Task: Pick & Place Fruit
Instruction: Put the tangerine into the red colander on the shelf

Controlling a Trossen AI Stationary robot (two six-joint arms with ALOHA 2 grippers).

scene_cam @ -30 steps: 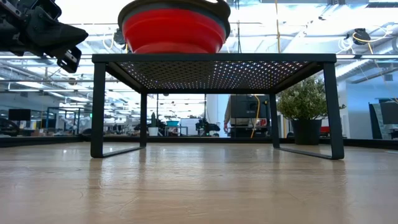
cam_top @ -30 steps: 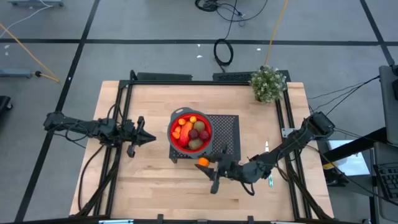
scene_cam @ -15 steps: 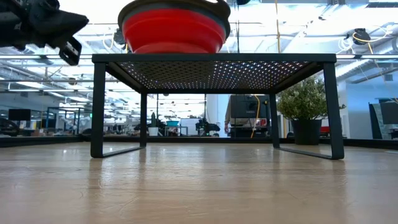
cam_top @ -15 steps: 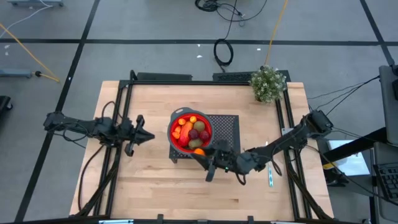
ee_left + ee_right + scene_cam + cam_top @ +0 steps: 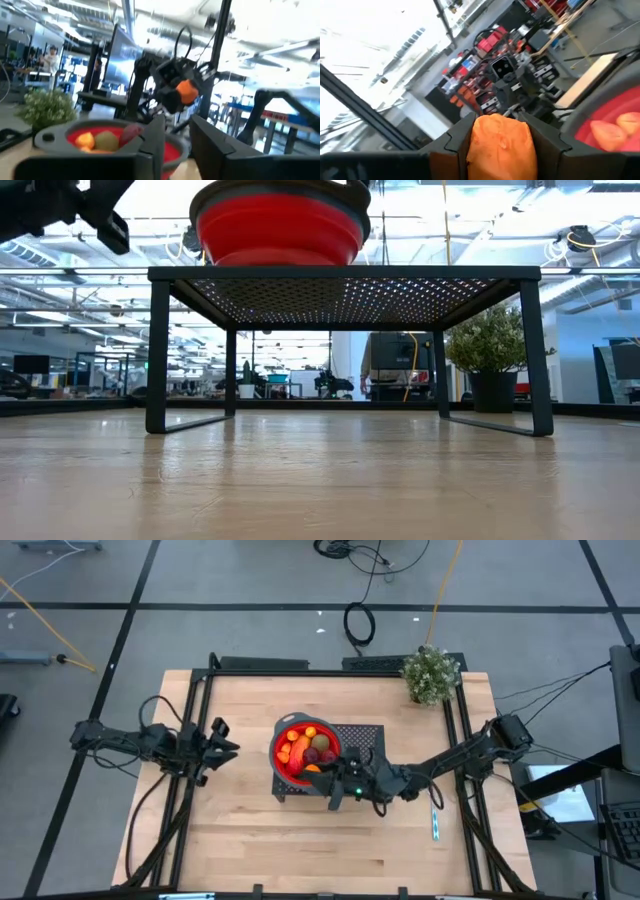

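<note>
The red bowl point(image 5: 300, 745) stands on the black perforated rack point(image 5: 366, 745). It holds several toy fruit: orange, red and a brownish-green piece. My right gripper point(image 5: 322, 773) hovers at the bowl's near rim, shut on a small orange ball point(image 5: 501, 142). The left wrist view also shows that ball point(image 5: 187, 91) above the bowl point(image 5: 100, 137). My left gripper point(image 5: 228, 744) is open and waits left of the bowl, raised above the table; in the low view it point(image 5: 100, 210) shows at the upper left. My right gripper pinches the orange ball point(image 5: 501, 125) between its two fingers point(image 5: 456, 142), one finger on each side of it. The fingers reach in from the table's right and near side. The ball is lifted clear, over the near rim of the bowl point(image 5: 308, 778).
A leafy potted plant point(image 5: 432, 673) stands at the far right corner. A thin pale-handled utensil point(image 5: 434, 825) lies on the table to the right, beneath my right arm. Black frame rails point(image 5: 190, 740) run along both sides. Bare wood point(image 5: 270, 840) stretches along the near side.
My right gripper has carried the orange ball from in front of the rack's near edge up and toward the far-left, to the bowl's near rim. My left gripper has risen.
</note>
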